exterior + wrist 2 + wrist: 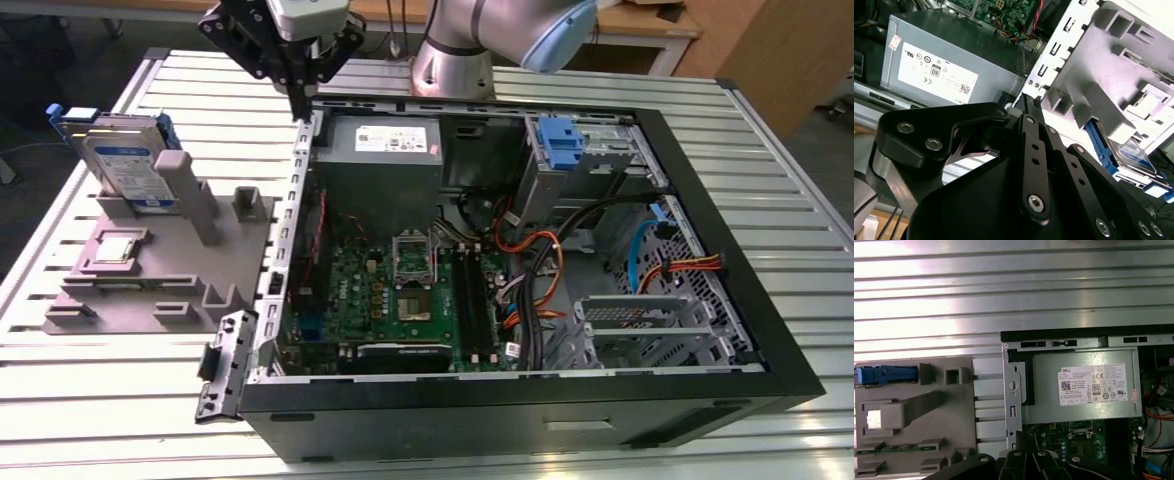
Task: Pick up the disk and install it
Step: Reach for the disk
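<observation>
Silver, stiff and likely hefty, the disk (123, 160) (upright at a corner of the grey fixture (174, 270)) wants pinching across its blue-framed edges; the gripper (303, 108) is closed, empty.

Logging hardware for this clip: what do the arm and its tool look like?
The arm is smooth silver-grey tubing with a pale blue cap on one joint. The tool is matte black, built from flat linkage bars that taper to a narrow tip, with silver screw heads along them in the second wrist view. A light grey block sits above it.
</observation>
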Tool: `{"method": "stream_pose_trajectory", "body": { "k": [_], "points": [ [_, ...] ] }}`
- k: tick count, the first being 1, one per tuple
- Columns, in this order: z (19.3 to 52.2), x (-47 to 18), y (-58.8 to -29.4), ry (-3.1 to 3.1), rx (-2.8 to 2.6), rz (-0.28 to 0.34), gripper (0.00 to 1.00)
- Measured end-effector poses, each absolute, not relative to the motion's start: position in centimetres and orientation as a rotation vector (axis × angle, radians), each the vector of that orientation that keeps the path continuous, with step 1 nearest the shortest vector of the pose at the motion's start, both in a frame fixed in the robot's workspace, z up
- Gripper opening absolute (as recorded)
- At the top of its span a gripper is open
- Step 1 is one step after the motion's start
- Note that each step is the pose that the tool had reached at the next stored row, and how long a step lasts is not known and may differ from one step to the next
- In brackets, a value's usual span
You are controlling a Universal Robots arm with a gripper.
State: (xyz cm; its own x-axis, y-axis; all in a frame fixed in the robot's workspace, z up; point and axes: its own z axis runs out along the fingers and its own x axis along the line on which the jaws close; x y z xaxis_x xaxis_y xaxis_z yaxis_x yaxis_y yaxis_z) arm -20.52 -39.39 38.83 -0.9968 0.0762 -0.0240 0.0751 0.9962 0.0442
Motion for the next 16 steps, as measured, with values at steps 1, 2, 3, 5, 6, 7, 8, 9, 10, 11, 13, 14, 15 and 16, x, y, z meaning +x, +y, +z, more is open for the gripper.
{"method": "stream_pose_trajectory", "body": {
  "k": [1, 2, 3, 5, 6, 7, 8, 9, 10, 11, 13, 14, 15, 16],
  "points": [
    [38.8, -20.5, -39.3, 3.113, 0.118, 0.068, 0.1],
    [38.8, -20.6, -39.2, 3.113, 0.118, 0.068, 0.1],
    [38.8, -20.6, -39.1, 3.113, 0.118, 0.068, 0.1],
    [38.8, -20.8, -38.9, 3.113, 0.118, 0.068, 0.1],
    [38.8, -21.0, -38.9, 3.113, 0.118, 0.068, 0.1],
    [38.8, -21.1, -38.8, 3.113, 0.118, 0.067, 0.1],
    [38.8, -21.3, -38.8, 3.113, 0.118, 0.067, 0.1],
    [38.7, -21.6, -38.8, 3.113, 0.118, 0.068, 0.1],
    [38.7, -21.8, -38.7, 3.113, 0.118, 0.068, 0.1],
    [38.7, -22.2, -38.7, 3.113, 0.118, 0.068, 0.1],
    [38.7, -22.8, -38.7, 3.113, 0.118, 0.068, 0.1],
    [38.7, -23.1, -38.7, 3.113, 0.118, 0.068, 0.1],
    [38.7, -23.4, -38.6, 3.113, 0.118, 0.068, 0.1],
    [38.7, -23.6, -38.6, 3.113, 0.118, 0.068, 0.1]
  ]
}}
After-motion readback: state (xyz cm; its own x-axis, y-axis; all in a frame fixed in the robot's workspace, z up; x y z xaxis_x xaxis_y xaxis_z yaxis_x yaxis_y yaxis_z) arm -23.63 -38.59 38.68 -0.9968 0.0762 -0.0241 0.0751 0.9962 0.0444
